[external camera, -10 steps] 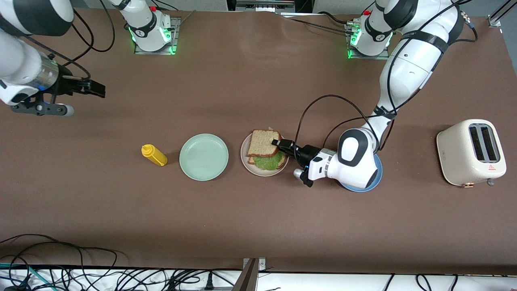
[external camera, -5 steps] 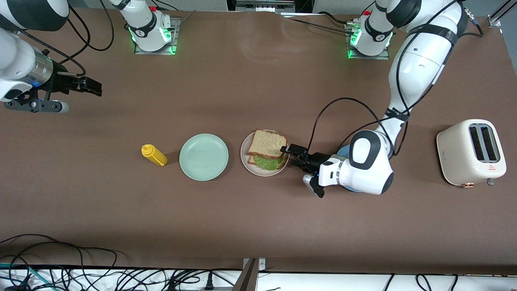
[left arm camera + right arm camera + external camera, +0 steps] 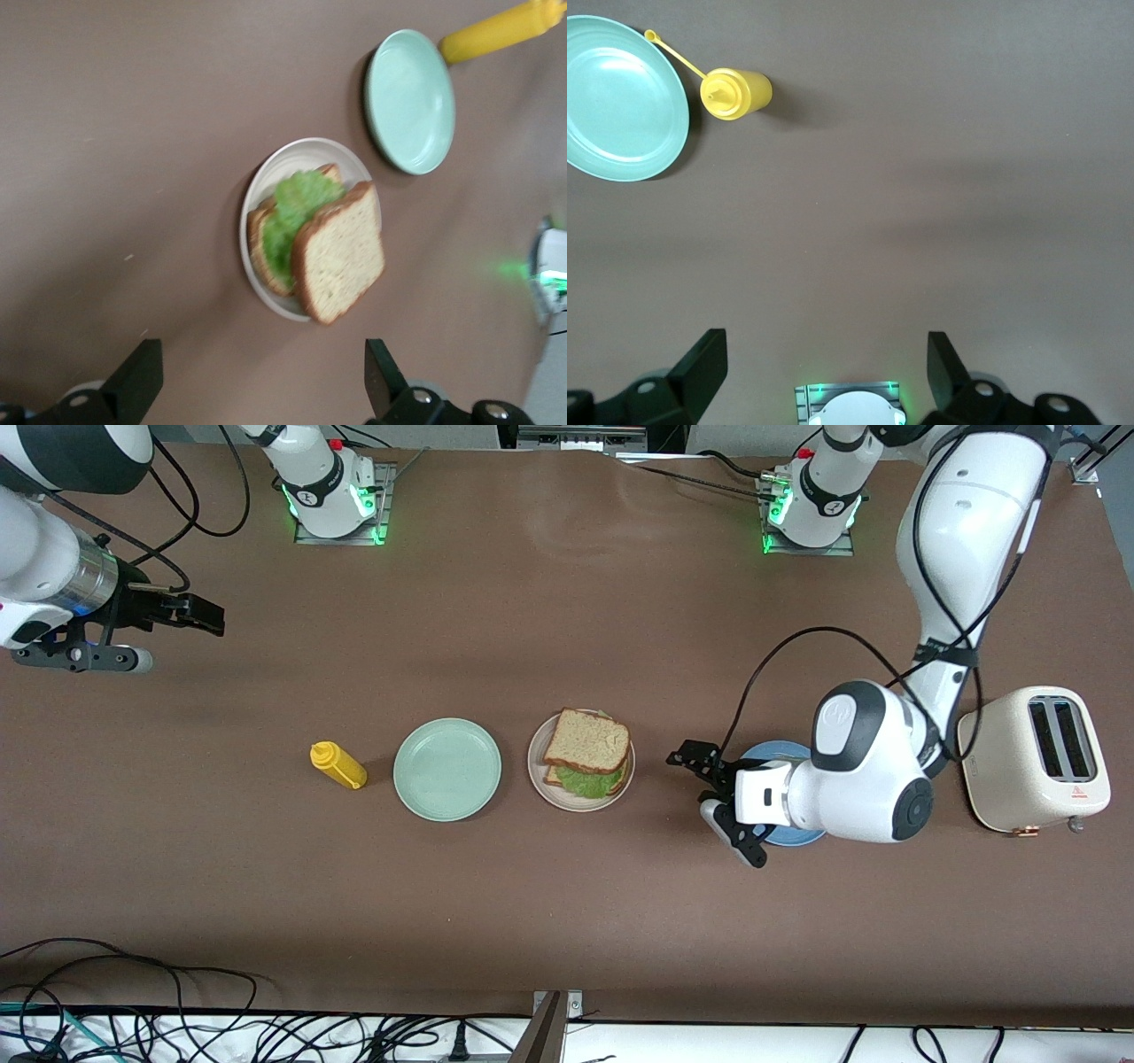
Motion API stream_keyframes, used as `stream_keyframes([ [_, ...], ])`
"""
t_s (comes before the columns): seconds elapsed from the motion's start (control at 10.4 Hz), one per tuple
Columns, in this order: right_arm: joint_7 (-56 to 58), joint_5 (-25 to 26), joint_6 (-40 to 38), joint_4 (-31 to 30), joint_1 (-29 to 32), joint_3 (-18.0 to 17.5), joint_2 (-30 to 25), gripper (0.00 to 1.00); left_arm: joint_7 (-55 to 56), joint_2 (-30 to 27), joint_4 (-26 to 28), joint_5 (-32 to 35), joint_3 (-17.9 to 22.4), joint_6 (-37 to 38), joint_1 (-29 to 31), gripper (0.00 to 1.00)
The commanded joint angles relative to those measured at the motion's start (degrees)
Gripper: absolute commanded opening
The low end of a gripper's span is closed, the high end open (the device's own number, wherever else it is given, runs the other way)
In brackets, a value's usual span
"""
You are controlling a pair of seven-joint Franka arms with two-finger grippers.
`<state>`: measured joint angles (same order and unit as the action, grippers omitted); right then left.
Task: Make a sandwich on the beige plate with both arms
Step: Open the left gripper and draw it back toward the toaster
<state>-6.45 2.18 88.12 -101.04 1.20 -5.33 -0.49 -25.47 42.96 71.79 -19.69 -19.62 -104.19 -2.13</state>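
Note:
The sandwich (image 3: 586, 742) lies on the beige plate (image 3: 567, 802) mid-table: a brown bread slice on top, green lettuce (image 3: 589, 782) sticking out under it, and another slice at the bottom. My left gripper (image 3: 695, 764) hovers open over bare table between that plate and the blue plate, holding nothing. In the left wrist view the sandwich (image 3: 337, 261) and beige plate (image 3: 247, 232) sit ahead of the open left gripper (image 3: 259, 363). My right gripper (image 3: 213, 615) waits open and empty toward the right arm's end of the table, as the right wrist view shows (image 3: 826, 350).
A mint-green plate (image 3: 447, 769) stands beside the beige plate, with a yellow mustard bottle (image 3: 337, 765) beside it. A blue plate (image 3: 797, 835) lies under the left wrist. A cream toaster (image 3: 1034, 757) stands at the left arm's end. Cables run along the front edge.
The left gripper opened, let go of the top bread slice and drew back from the sandwich toward the left arm's end. The right arm barely moved.

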Motion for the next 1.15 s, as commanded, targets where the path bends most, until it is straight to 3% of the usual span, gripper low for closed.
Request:
stream_keyframes([
  [0.0,-0.7,0.3,0.4,-0.7,0.7,-1.1,-0.9,1.0,6.5,-7.4,3.4,8.5,0.2,2.0,-1.2,1.0],
  [0.19,-1.0,0.4,-0.1,-0.7,0.7,-2.9,-1.3,1.0,7.4,-13.1,7.7,20.7,0.5,5.1,-1.9,1.0],
  [0.29,-0.9,0.2,-0.1,-0.9,0.7,-2.9,-2.1,1.0,8.8,-17.3,11.6,22.7,1.6,5.1,-1.9,1.0],
  [0.48,-1.1,0.2,0.2,-0.7,0.7,-4.4,-2.3,1.0,9.4,-25.0,17.2,22.9,7.8,5.1,-2.9,1.0],
  [0.77,-1.0,0.0,2.0,-0.7,0.6,-4.8,-2.8,1.0,9.5,-38.4,25.7,22.9,10.3,5.1,0.7,1.0],
  [1.06,-1.1,0.0,4.1,-0.7,0.6,-6.4,-2.7,1.0,15.5,-41.8,25.3,22.9,12.6,5.1,1.3,1.0],
])
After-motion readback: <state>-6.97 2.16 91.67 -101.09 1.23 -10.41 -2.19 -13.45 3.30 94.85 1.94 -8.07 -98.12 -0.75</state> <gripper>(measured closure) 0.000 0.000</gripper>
